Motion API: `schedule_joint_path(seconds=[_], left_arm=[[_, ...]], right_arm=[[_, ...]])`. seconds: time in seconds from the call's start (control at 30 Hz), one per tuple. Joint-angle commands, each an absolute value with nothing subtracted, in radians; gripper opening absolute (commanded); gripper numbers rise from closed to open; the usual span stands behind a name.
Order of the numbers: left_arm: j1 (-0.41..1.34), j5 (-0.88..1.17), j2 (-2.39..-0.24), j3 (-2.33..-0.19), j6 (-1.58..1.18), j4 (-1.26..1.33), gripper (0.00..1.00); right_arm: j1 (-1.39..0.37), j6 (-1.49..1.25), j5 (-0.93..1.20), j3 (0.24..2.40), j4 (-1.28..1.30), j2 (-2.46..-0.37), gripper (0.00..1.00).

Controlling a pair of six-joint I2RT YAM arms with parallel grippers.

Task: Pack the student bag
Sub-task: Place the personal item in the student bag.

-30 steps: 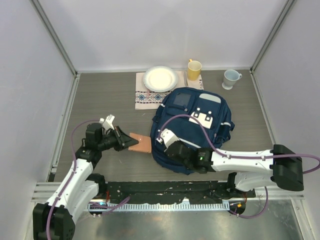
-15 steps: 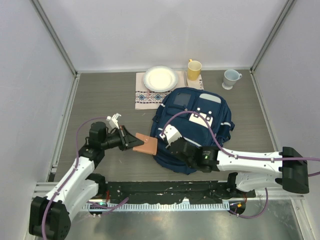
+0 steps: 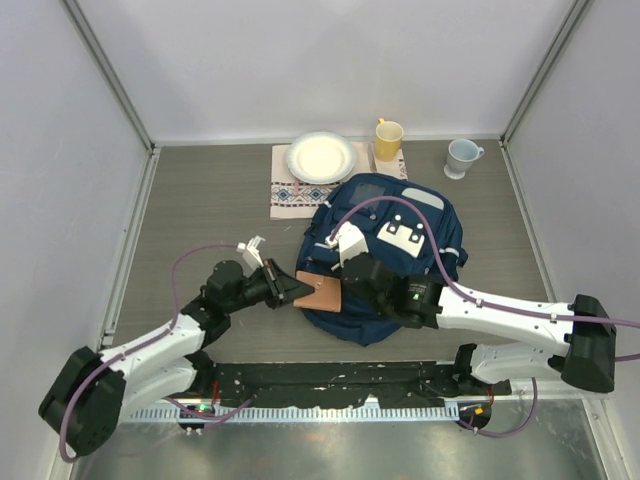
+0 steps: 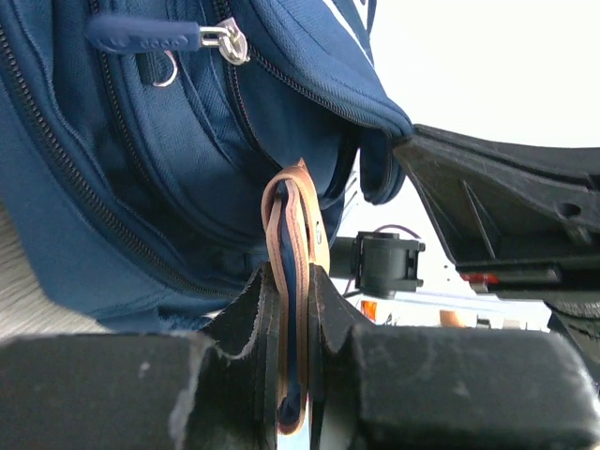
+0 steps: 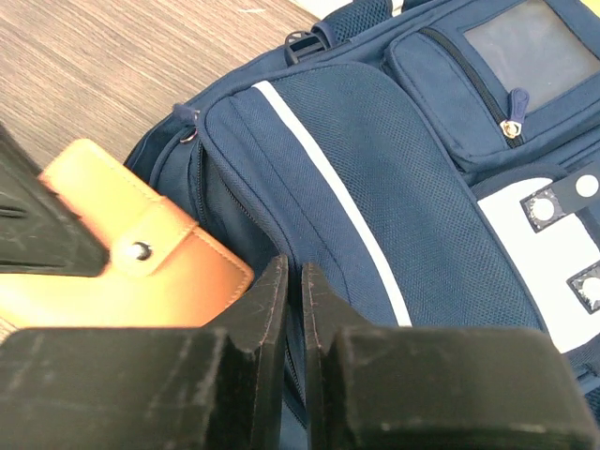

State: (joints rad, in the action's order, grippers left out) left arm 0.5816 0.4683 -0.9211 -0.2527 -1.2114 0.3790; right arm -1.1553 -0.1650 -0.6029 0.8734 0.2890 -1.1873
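Note:
The navy student bag (image 3: 400, 250) lies flat in the middle of the table, white patch up. My left gripper (image 3: 297, 291) is shut on a tan leather wallet (image 3: 322, 295) and holds it at the bag's left edge, its far end still outside the opened slot. In the left wrist view the wallet (image 4: 298, 225) stands edge-on between the jaws, against the bag (image 4: 159, 169). My right gripper (image 3: 345, 275) is shut on the bag's fabric edge (image 5: 291, 309) and holds the flap up beside the wallet (image 5: 141, 272).
A patterned cloth (image 3: 300, 185) with a white plate (image 3: 320, 157) lies behind the bag. A yellow mug (image 3: 388, 138) and a pale blue mug (image 3: 461, 156) stand at the back right. Grey walls close in the table on three sides.
My left gripper has carried the wallet to the right, from the bare table up to the bag's opening. My right gripper has shifted slightly up and back, still holding the flap.

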Motion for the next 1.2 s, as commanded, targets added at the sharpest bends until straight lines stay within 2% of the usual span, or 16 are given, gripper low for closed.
schedule_joint_path(seconds=[0.0, 0.33, 0.63, 0.67, 0.77, 0.8, 0.87, 0.9, 1.17], left_arm=[[0.669, 0.276, -1.035, -0.244, -1.311, 0.730, 0.00], [0.735, 0.298, -1.442, -0.365, -1.411, 1.219, 0.00], [0.761, 0.241, -1.612, -0.457, -1.381, 1.272, 0.00], [0.773, 0.214, -1.649, -0.462, -1.371, 1.270, 0.02], [0.785, 0.158, -1.713, -0.482, -1.367, 1.276, 0.25], [0.788, 0.146, -1.747, -0.482, -1.373, 1.290, 0.35], [0.804, 0.140, -1.778, -0.471, -1.394, 1.325, 0.41], [0.810, 0.140, -1.795, -0.456, -1.402, 1.353, 0.48], [0.824, 0.075, -1.704, -0.328, -1.381, 1.335, 0.61]], right_arm=[[-1.149, -0.222, -0.611, 0.934, 0.233, -1.169, 0.01], [-1.149, -0.250, -0.581, 0.928, 0.230, -1.160, 0.01], [-1.147, -0.261, -0.561, 0.923, 0.232, -1.157, 0.01], [-1.147, -0.264, -0.561, 0.922, 0.230, -1.154, 0.01], [-1.147, -0.265, -0.566, 0.920, 0.227, -1.152, 0.01], [-1.146, -0.265, -0.568, 0.920, 0.229, -1.152, 0.01], [-1.147, -0.264, -0.577, 0.922, 0.229, -1.163, 0.01], [-1.147, -0.264, -0.581, 0.923, 0.232, -1.166, 0.01], [-1.121, -0.279, -0.584, 0.933, 0.233, -1.177, 0.01]])
